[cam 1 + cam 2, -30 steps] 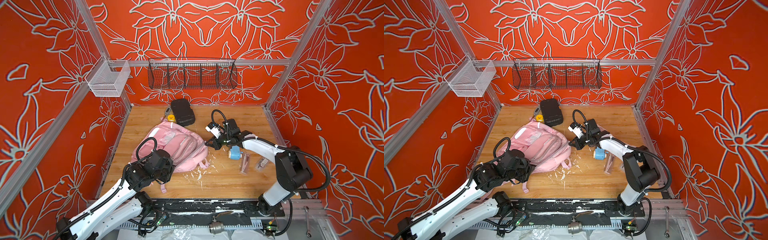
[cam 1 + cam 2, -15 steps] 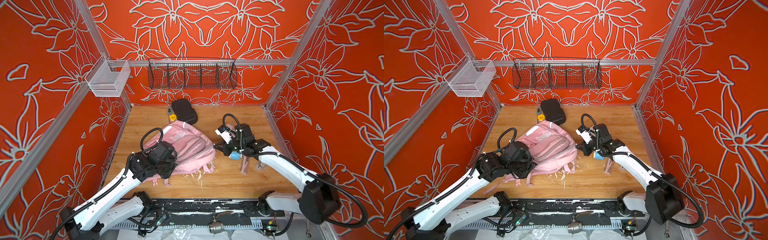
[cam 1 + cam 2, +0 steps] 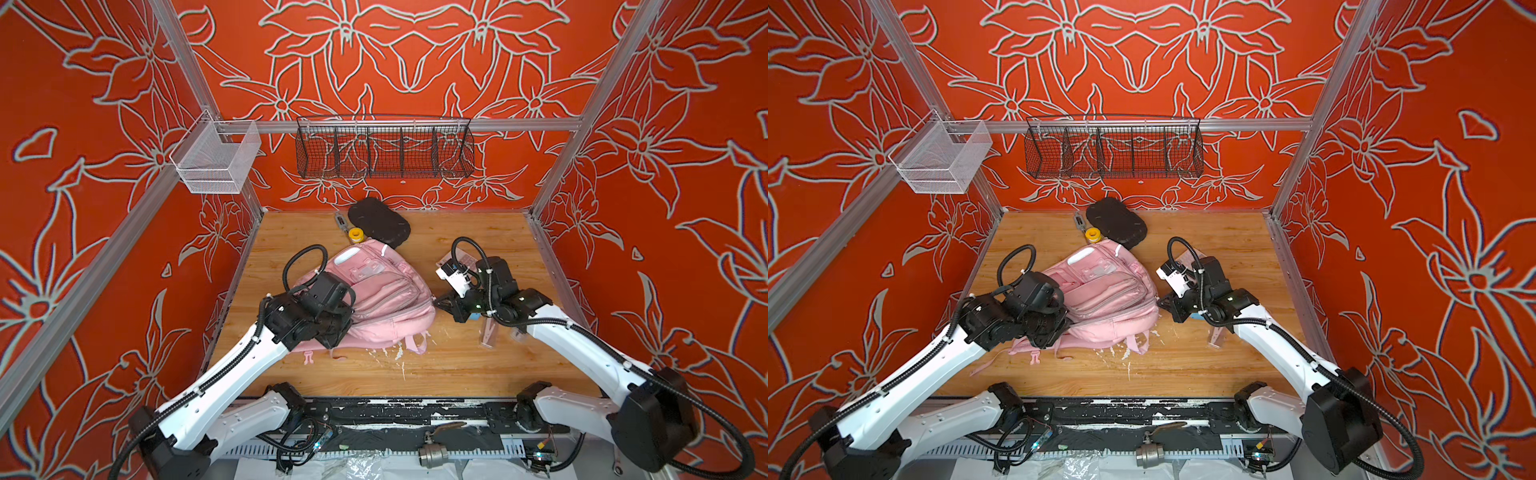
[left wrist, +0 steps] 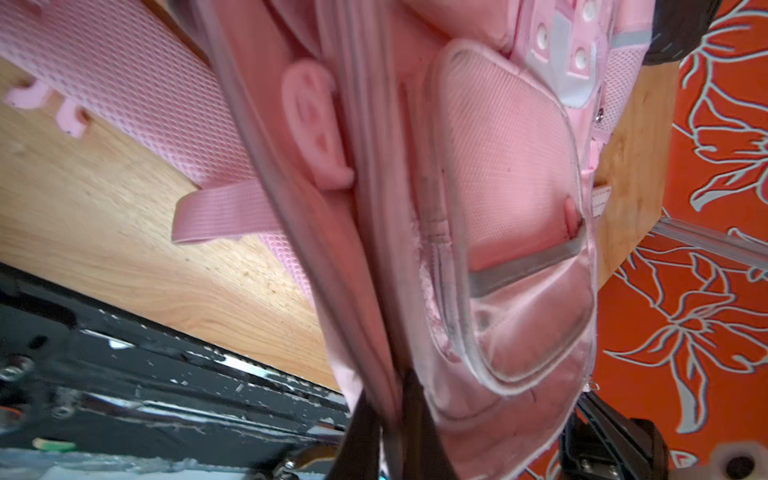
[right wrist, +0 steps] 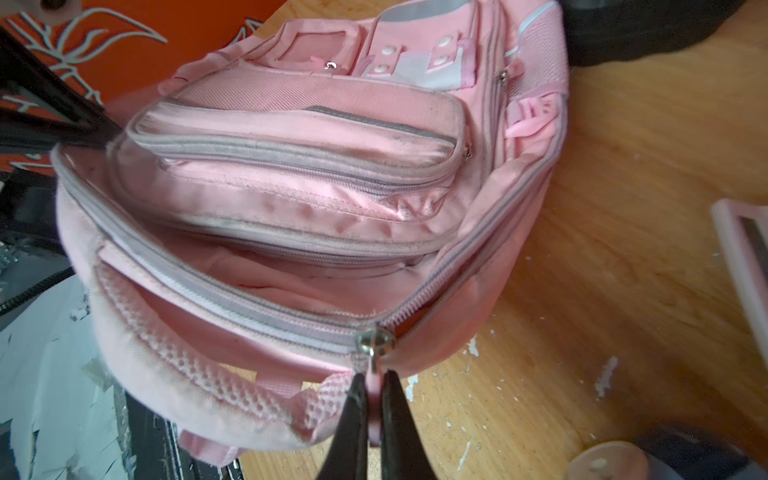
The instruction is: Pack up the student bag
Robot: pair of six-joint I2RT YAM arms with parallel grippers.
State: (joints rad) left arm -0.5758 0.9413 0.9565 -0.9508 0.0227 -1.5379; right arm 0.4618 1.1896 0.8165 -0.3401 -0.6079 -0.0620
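The student bag [image 3: 386,299] lies flat at the middle of the desk [image 3: 457,365], soft padded pink weave. Our left end effector [image 4: 390,432] pinches its rim fabric, and our right end effector [image 5: 374,399] is clamped on the little zip pull [image 5: 375,376]. We'd draw steadily along the curved teeth, left anchoring. Beyond sits a hard black case [image 3: 378,226].

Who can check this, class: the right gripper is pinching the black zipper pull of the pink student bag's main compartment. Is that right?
Not quite: the zipper pull is pink, not black. The right gripper is pinching that pull of the pink student bag's main compartment, as the right wrist view shows.
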